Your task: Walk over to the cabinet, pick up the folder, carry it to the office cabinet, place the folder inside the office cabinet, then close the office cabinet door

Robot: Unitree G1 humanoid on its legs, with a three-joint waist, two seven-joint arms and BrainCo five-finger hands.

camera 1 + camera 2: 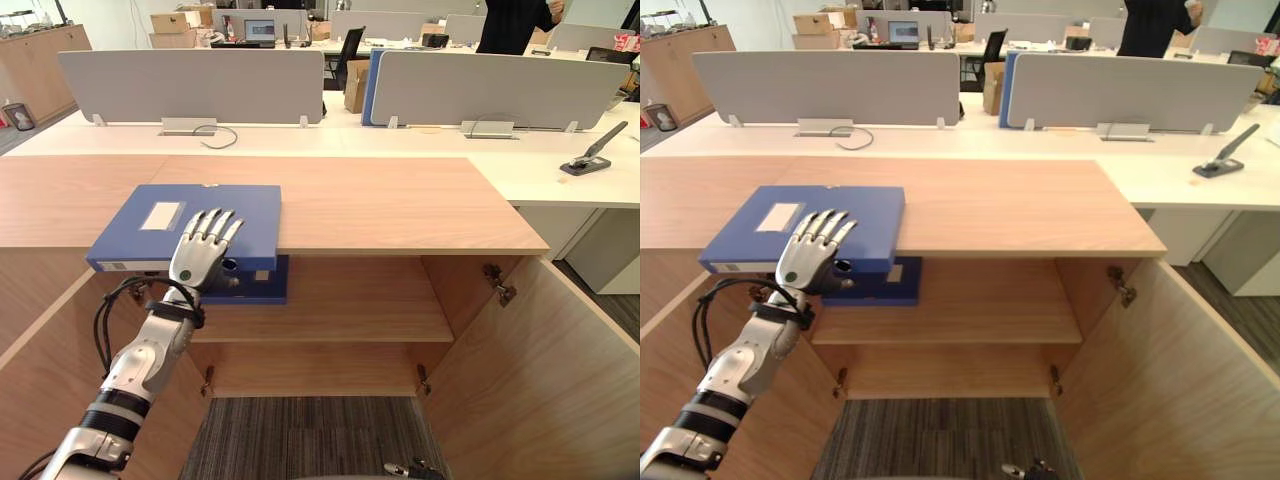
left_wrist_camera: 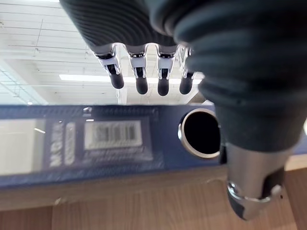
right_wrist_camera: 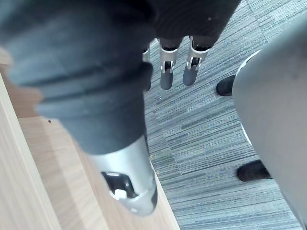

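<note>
The left hand [image 1: 195, 262] is hovering with released fingers [image 1: 215, 225] just above the folder [image 1: 250, 215], thumb beneath its overhanging spine, probably readying a pinch. The right hand [image 3: 127, 167] is hanging relaxed.

folder [image 2: 165, 160] spine label [image 2: 113, 135] — barcode, print illegible

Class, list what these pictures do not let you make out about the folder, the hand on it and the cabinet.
- Eye views: the left hand hides whether its thumb presses under the blue folder.
- Eye views: the second folder on the shelf is mostly hidden by the blue folder.
- Left wrist view: the spine label is blurred.
- Eye views: the person is cut by the top edge.
</note>
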